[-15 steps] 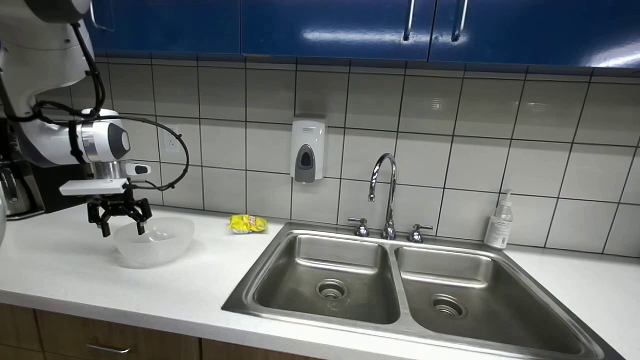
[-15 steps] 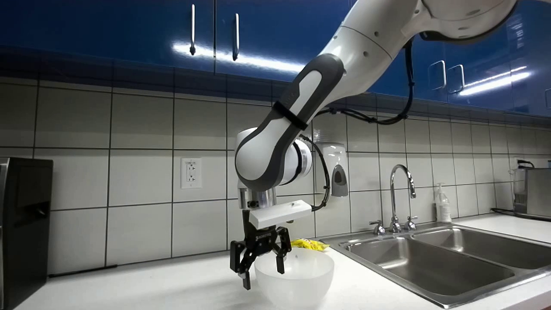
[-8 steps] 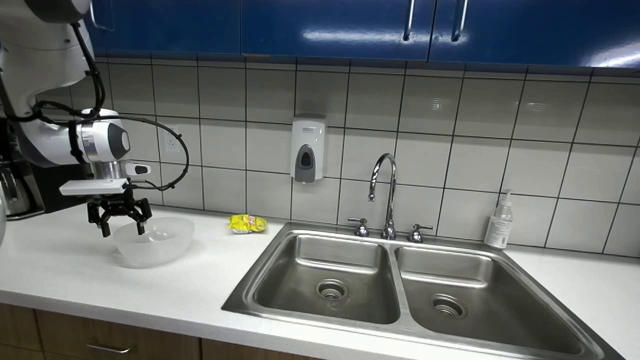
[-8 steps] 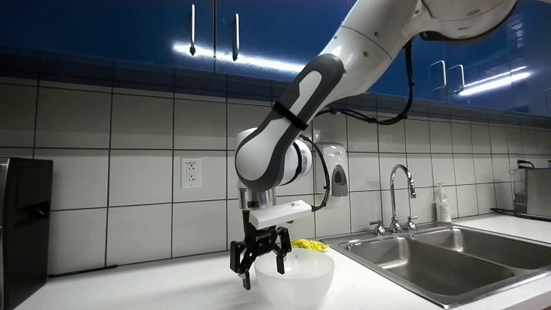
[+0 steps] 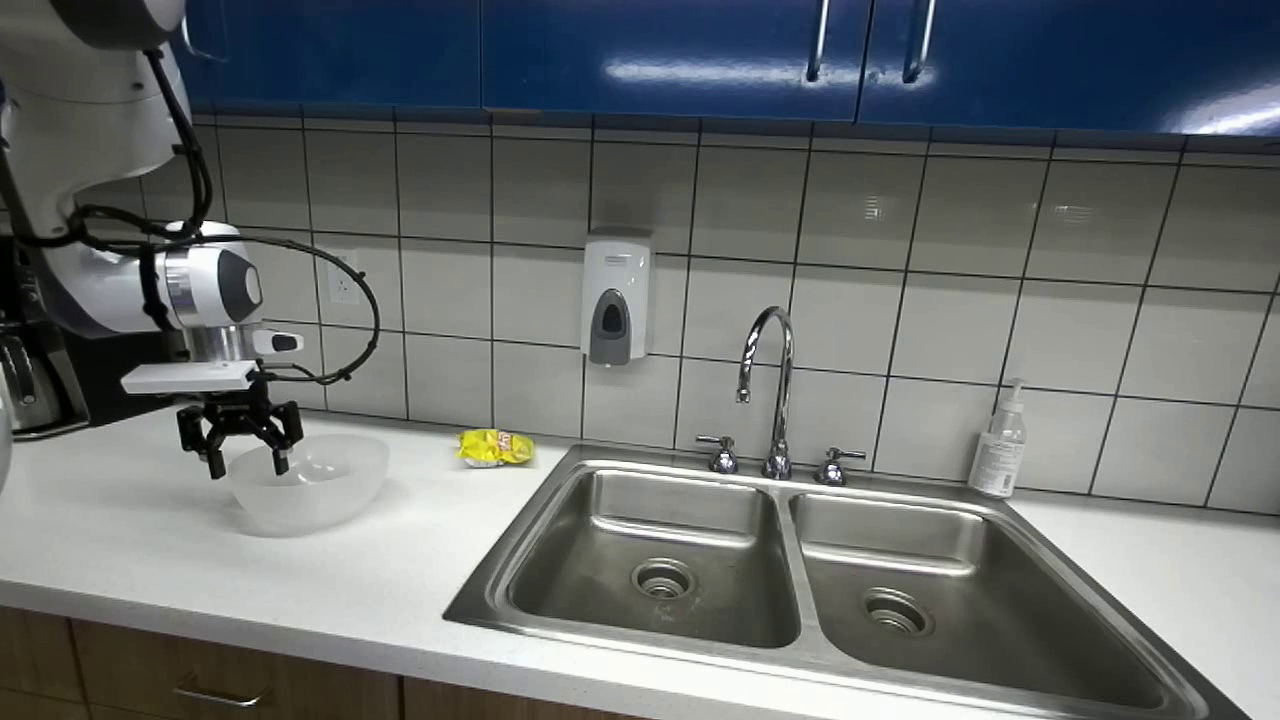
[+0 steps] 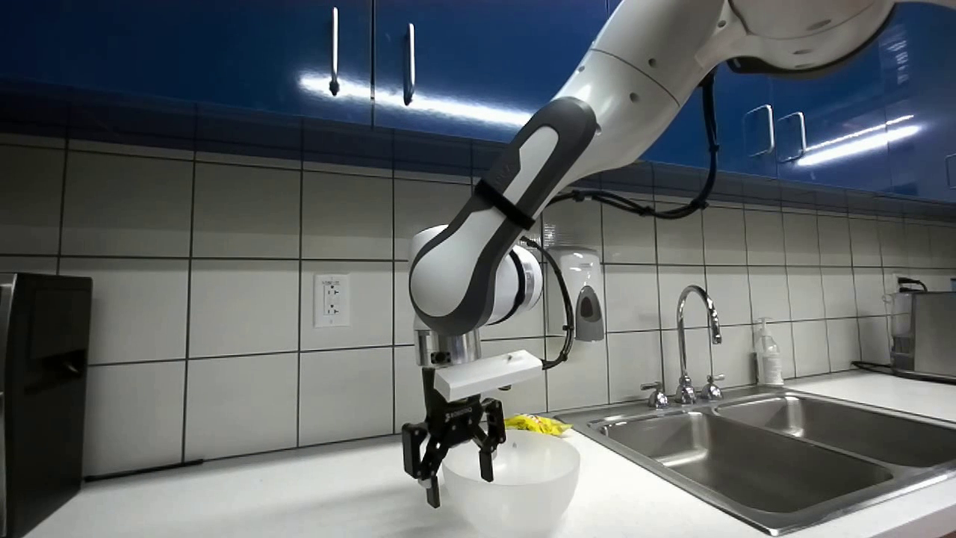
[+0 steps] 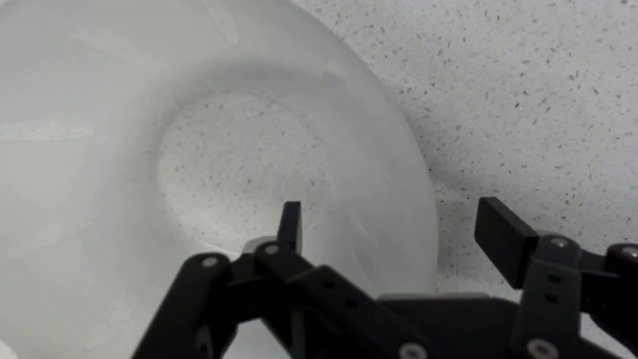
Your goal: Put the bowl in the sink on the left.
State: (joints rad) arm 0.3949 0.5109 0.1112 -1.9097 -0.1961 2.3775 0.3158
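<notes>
While the frosted bowl (image 6: 526,504) sits upright on the white counter (image 5: 350,590), left of the sink (image 5: 806,600) in both exterior views, the claw (image 6: 459,482) hangs at the bowl's rim with fingers (image 7: 506,239) spread apart. In the wrist view one finger stands over the bowl's inside and the other over the counter beyond it; the rim passes between them, a gap showing on either side. The counter's specks show through the bowl's bottom. From above, the white arm (image 6: 635,82) reaches down to the claw, black cables (image 6: 709,119) looping off it.

Near the tiled wall (image 5: 445,370), between bowl and sink, lies a crumpled yellow packet (image 5: 495,448). Set into the counter, the steel sink has two basins; the left basin (image 5: 570,590), with a round drain (image 5: 663,578) in its floor, is closer to the bowl. A curved chrome faucet (image 5: 783,400) rises behind, with a handle (image 5: 723,460) on each side, and a pump bottle (image 5: 998,450) stands by the sink's back corner. On the wall are a soap dispenser (image 5: 617,270) and, farther along, a power outlet (image 6: 331,300). Blue cabinets (image 5: 670,40) run above the tiles. In an exterior view a black appliance (image 6: 48,403) stands at the far left and a steel appliance (image 6: 926,336) at the far right.
</notes>
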